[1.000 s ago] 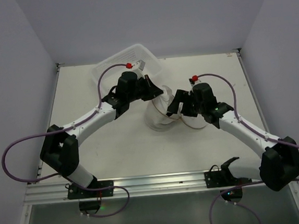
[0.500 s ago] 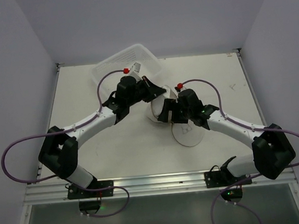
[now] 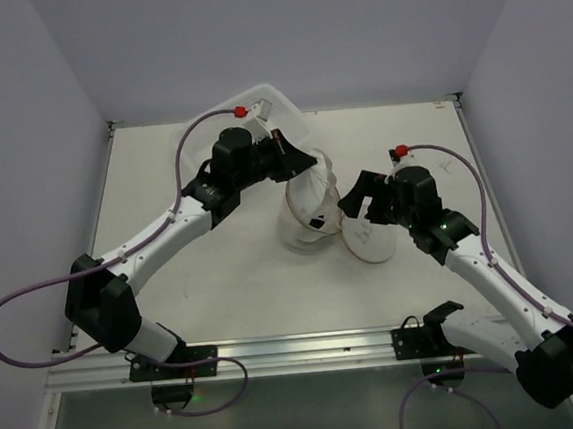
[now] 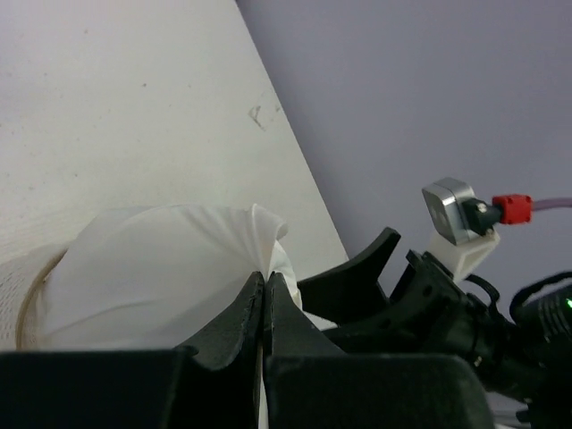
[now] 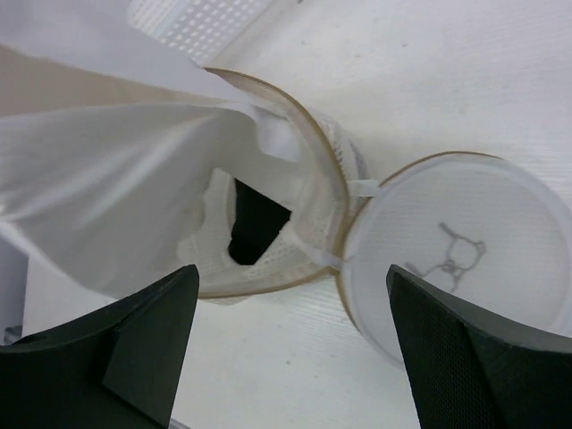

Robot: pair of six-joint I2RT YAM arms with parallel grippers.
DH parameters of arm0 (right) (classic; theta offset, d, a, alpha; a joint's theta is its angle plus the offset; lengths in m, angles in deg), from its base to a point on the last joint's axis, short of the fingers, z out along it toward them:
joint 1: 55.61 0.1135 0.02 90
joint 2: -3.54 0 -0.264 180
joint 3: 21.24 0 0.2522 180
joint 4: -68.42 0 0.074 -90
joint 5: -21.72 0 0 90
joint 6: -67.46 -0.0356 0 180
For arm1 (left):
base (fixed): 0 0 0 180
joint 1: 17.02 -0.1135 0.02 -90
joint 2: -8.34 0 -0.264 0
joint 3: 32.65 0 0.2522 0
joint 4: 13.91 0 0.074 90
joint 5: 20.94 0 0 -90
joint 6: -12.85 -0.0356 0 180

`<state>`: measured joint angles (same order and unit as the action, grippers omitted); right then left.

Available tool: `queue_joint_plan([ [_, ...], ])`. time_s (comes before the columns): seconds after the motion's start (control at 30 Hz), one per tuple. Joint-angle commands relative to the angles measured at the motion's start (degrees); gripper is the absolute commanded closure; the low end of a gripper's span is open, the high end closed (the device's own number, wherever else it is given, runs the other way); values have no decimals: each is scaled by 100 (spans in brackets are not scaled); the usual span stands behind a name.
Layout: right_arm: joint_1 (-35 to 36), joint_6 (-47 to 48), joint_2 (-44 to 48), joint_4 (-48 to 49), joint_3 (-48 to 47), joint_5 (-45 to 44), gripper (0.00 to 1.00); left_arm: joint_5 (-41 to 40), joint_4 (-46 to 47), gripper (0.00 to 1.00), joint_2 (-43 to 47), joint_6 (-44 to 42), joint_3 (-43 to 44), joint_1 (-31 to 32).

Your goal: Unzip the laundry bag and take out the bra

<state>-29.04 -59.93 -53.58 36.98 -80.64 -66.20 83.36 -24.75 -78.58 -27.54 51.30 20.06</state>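
The laundry bag (image 3: 305, 218) stands unzipped at mid-table, a white mesh drum with tan trim. Its round lid (image 3: 371, 239), with the bra drawing (image 5: 456, 255), lies flopped open to the right. The black bra (image 5: 255, 222) shows inside the opening in the right wrist view; the top view shows it too. My left gripper (image 3: 290, 166) is shut on the bag's white fabric (image 4: 170, 277) and holds it lifted at the far rim. My right gripper (image 3: 358, 200) is open and empty, just right of the bag's mouth above the lid; its fingers (image 5: 134, 349) stand wide apart.
A white plastic basket (image 3: 248, 117) stands tilted at the back, behind the left wrist; it also shows in the right wrist view (image 5: 197, 22). The right arm's fingers (image 4: 357, 277) are close to the left jaws. Purple cables loop off both arms.
My right gripper has pulled back to the right, away from the bag's mouth. My left gripper has lifted the bag's fabric higher and farther back. The lid lies open beside the bag.
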Motion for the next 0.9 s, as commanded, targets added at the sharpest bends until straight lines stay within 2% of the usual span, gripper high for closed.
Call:
queue_joint_plan([
  [0.0, -388, 424, 341, -245, 118, 2, 12, 834, -11, 100, 87, -698, 565, -43],
  [0.1, -442, 522, 604, -342, -14, -41, 12, 1668, 393, 100, 87, -654, 627, -26],
  [0.17, -477, 531, 755, -342, -67, -103, 12, 1707, 525, 100, 209, -776, 636, 1],
  [0.33, -486, 373, 1238, -307, -93, -498, 11, 1234, 429, 100, 614, -1277, 793, -8],
  [0.57, -486, 372, 1335, -281, -199, -499, 11, 759, -641, 100, 430, -1462, 2190, -368],
  [0.67, -495, 372, 1362, -298, -216, -481, 11, 618, -1091, 100, 210, -1489, 2892, -718],
  [0.87, -503, 346, 1353, -307, -225, -324, 11, 154, -1469, 100, -150, -1471, 3641, -1561],
])
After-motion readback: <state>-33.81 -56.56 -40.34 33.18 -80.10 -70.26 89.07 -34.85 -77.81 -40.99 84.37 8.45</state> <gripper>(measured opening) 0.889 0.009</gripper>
